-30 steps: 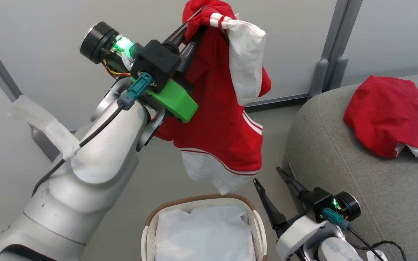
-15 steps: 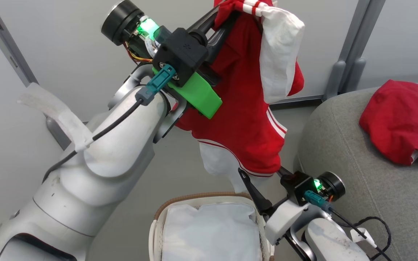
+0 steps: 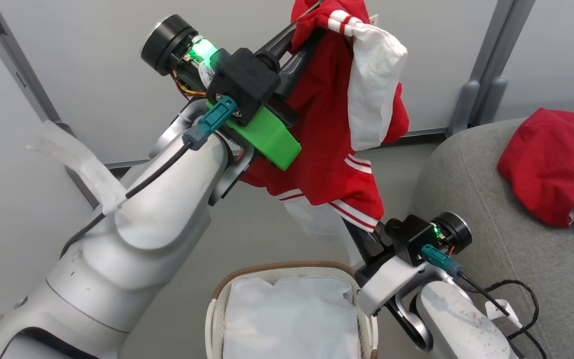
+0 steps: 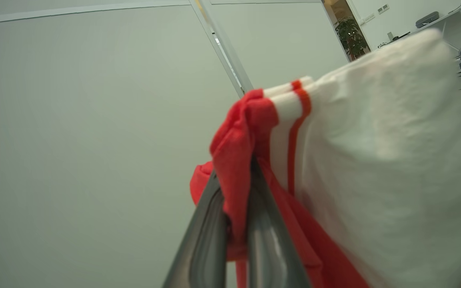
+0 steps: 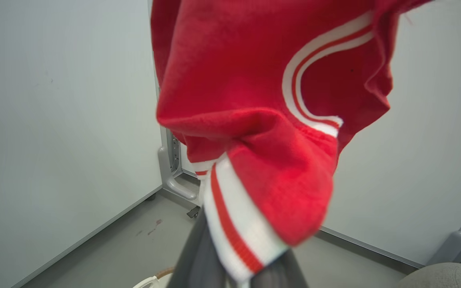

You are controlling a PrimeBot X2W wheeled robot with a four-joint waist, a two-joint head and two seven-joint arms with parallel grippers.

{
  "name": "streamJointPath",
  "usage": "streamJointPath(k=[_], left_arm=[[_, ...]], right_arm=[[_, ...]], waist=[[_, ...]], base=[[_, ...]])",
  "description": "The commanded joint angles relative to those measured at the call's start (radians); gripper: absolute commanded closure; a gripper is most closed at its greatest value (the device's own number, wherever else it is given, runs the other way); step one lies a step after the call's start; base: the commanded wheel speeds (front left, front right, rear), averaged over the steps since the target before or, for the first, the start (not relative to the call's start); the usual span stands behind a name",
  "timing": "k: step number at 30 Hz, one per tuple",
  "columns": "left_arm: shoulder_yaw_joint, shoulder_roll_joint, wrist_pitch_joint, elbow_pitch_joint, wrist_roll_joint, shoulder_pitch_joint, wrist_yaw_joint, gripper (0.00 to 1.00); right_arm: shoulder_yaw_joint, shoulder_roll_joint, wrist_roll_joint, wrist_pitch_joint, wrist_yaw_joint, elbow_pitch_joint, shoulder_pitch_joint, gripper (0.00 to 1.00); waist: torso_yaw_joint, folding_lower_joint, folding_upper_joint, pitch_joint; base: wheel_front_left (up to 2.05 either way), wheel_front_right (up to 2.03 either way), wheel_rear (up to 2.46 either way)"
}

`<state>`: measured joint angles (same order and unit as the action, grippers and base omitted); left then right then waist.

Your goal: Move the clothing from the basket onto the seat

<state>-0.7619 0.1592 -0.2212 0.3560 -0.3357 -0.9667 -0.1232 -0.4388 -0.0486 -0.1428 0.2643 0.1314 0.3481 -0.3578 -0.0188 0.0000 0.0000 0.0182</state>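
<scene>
1. Clothing piece one (image 3: pixel 546 164), a crumpled bright red fabric garment with a white edge, already lies on the large grey upholstered seat (image 3: pixel 481 249), well apart from both grippers. By my reading the task is half done.
2. Clothing piece two (image 3: pixel 327 124), a bright red garment with white panels and striped trim, hangs in the air above the small oval white basket with a brown woven rim (image 3: pixel 277 266), clear of it. The white cloth liner (image 3: pixel 287 319) lies bare.
3. The left gripper (image 4: pixel 236 180) has its long dark fingers pinched narrow on a red fold beside the striped cuff, holding the garment up by its top.
4. The right gripper (image 3: pixel 364 238) reaches up under the lower striped hem, which drapes against its fingers. They are closed on it.
5. What is left: carrying the hanging garment over to the seat and releasing it.
</scene>
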Motion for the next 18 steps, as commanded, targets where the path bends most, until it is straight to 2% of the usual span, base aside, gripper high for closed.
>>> streamJointPath(k=[1, 10, 11, 12, 13, 14, 15, 16, 18], left_arm=[[0.004, 0.005, -0.004, 0.003, -0.010, 0.021, 0.005, 1.00], [0.015, 0.013, -0.005, 0.043, -0.062, 0.083, 0.013, 1.00], [0.018, 0.012, -0.007, 0.049, -0.072, 0.093, 0.012, 0.93], [0.018, 0.012, -0.005, 0.059, -0.080, 0.108, 0.012, 0.73], [0.015, 0.016, -0.004, 0.065, -0.083, 0.120, 0.011, 0.63], [0.014, 0.020, -0.005, 0.075, -0.092, 0.134, 0.010, 0.17], [0.013, 0.022, -0.006, 0.085, -0.097, 0.147, 0.010, 0.03], [0.010, 0.023, -0.007, 0.096, -0.104, 0.164, 0.010, 0.00], [0.008, 0.020, -0.010, 0.118, -0.118, 0.197, 0.013, 0.00]], right_arm=[[0.003, -0.004, 0.001, 0.000, -0.001, -0.006, -0.006, 1.00], [0.037, -0.004, 0.011, 0.000, -0.001, -0.035, -0.003, 1.00], [0.044, -0.004, 0.012, 0.000, -0.001, -0.042, -0.002, 1.00], [0.055, -0.003, 0.013, 0.000, -0.001, -0.049, -0.001, 1.00], [0.064, -0.003, 0.016, 0.000, -0.001, -0.056, -0.001, 1.00], [0.078, -0.004, 0.020, 0.000, -0.001, -0.063, 0.000, 1.00], [0.089, -0.004, 0.024, 0.000, -0.001, -0.068, 0.002, 1.00], [0.103, -0.004, 0.027, 0.000, -0.001, -0.074, 0.003, 1.00], [0.129, -0.003, 0.035, 0.000, -0.001, -0.084, 0.005, 1.00]], waist=[[0.003, 0.0000, 0.0000, -0.002], [0.018, 0.0000, 0.0000, -0.007], [0.020, 0.0000, 0.0000, -0.008], [0.021, 0.0000, 0.0000, -0.008], [0.022, 0.0000, 0.0000, -0.009], [0.023, 0.0000, 0.0000, -0.010], [0.024, 0.0000, 0.0000, -0.011], [0.025, 0.0000, 0.0000, -0.012], [0.025, 0.0000, 0.0000, -0.013]], base=[[0.00, 0.00, 0.00], [0.00, 0.00, 0.00], [0.00, 0.00, 0.00], [0.00, 0.00, 0.00], [0.00, 0.00, 0.00], [0.00, 0.00, 0.00], [0.00, 0.00, 0.00], [0.00, 0.00, 0.00], [0.00, 0.00, 0.00]])
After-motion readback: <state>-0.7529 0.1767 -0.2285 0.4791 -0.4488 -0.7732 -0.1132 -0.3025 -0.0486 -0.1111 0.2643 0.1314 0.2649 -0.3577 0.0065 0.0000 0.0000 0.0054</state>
